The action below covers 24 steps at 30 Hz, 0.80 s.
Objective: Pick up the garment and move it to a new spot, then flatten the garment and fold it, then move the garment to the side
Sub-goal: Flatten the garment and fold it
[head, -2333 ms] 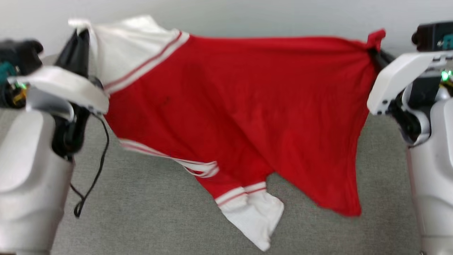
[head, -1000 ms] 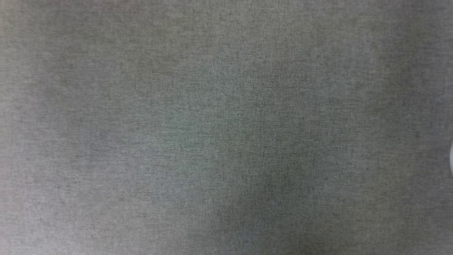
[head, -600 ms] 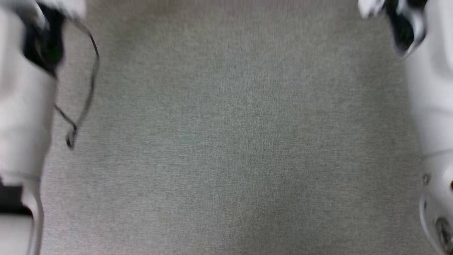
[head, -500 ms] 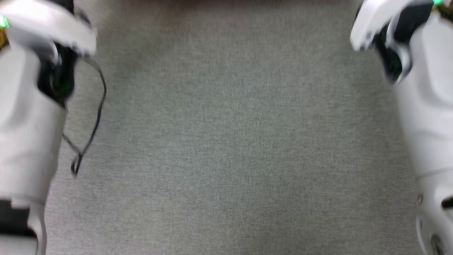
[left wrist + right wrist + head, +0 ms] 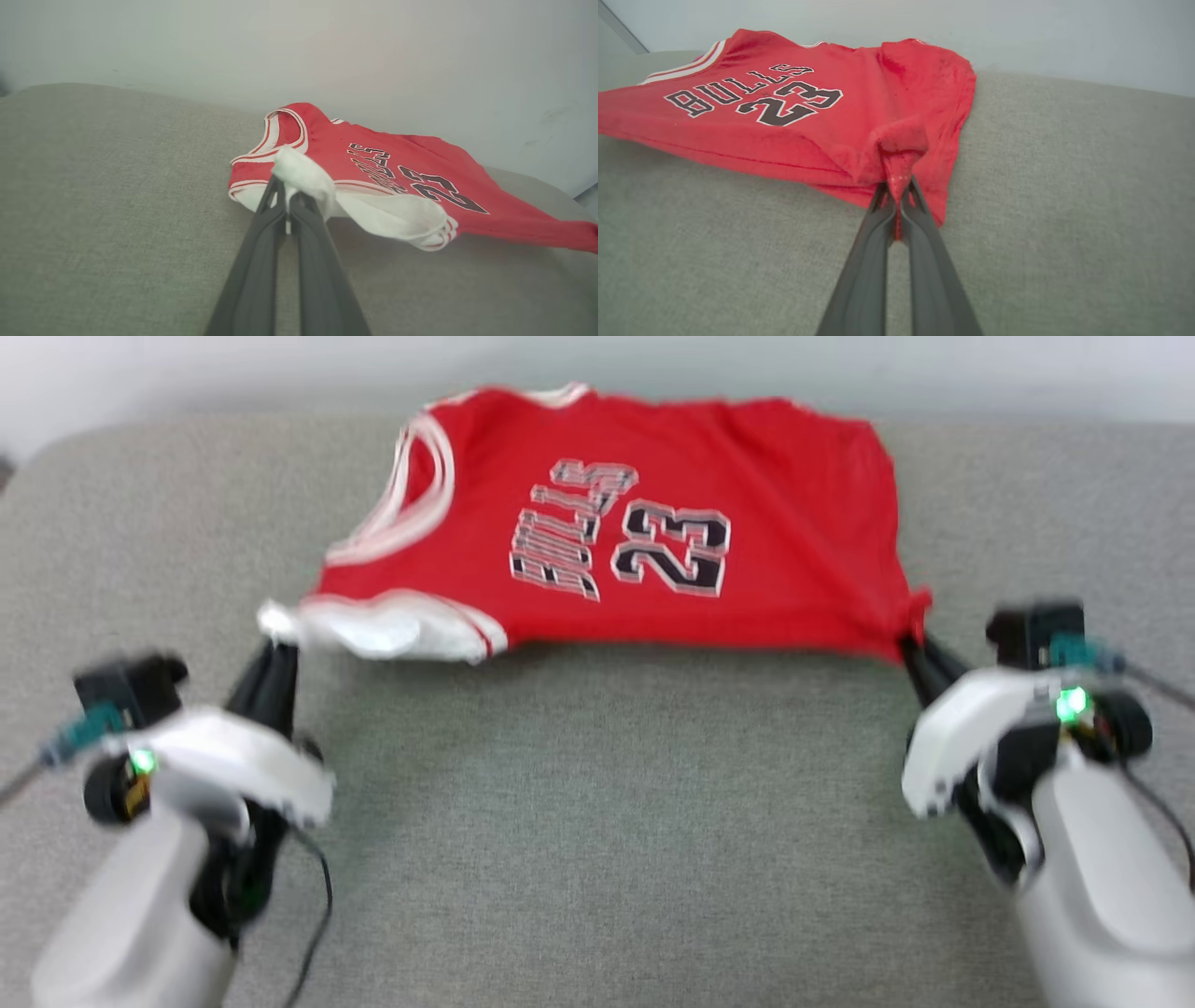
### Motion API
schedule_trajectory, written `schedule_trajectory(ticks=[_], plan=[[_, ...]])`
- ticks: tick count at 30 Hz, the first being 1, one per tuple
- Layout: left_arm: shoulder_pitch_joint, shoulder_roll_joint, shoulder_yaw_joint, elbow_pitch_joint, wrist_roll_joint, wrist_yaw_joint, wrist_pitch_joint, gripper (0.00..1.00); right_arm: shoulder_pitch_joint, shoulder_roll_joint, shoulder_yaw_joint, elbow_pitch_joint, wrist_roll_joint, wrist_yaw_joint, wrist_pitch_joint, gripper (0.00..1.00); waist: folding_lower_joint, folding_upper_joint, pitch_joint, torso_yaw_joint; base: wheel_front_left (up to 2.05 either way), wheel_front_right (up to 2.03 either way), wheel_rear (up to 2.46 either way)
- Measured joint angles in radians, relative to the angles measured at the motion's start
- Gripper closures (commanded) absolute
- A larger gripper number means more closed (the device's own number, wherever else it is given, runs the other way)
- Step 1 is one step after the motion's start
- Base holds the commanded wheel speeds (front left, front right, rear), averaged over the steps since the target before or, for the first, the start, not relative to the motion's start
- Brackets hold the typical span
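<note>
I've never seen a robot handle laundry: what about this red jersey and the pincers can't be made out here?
- Underside of the red Bulls jersey: hidden against the grey cushion, every view.
- Left pincer tips: left wrist view, covered by the white sleeve.
- Jersey's sleeve end: right wrist view, cut off by the left edge.
- Trim stripes: head view, smeared by motion blur.
</note>
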<state>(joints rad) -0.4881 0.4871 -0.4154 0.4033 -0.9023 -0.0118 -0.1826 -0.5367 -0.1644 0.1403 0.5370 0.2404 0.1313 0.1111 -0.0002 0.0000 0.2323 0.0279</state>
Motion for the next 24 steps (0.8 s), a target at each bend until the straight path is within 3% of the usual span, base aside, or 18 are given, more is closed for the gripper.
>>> schedule_trajectory(ticks=[9, 17, 20, 24], plan=[[0.347, 0.052, 0.031, -0.309, -0.049, 0.175, 0.03, 1.0, 0.347, 0.003, -0.062, -0.314, -0.002, 0.0, 0.118, 1.0, -0.0001, 0.0, -0.097, -0.014, 0.0, 0.0, 0.0], [0.558, 0.092, 0.047, -0.555, -0.069, 0.312, 0.07, 1.0, 0.564, 0.022, -0.127, -0.503, -0.015, 0.0, 0.209, 1.0, -0.0002, 0.0, -0.15, -0.002, 0.0, 0.0, 0.0], [0.602, 0.114, 0.06, -0.655, -0.075, 0.346, 0.085, 1.0, 0.609, 0.03, -0.156, -0.571, -0.021, 0.0, 0.251, 1.0, -0.0002, 0.0, -0.146, 0.008, 0.0, 0.0, 0.0], [0.56, 0.121, 0.058, -0.658, -0.074, 0.326, 0.096, 1.0, 0.601, 0.04, -0.171, -0.578, -0.026, 0.0, 0.292, 1.0, -0.0001, 0.0, -0.125, 0.012, 0.0, 0.0, 0.0]])
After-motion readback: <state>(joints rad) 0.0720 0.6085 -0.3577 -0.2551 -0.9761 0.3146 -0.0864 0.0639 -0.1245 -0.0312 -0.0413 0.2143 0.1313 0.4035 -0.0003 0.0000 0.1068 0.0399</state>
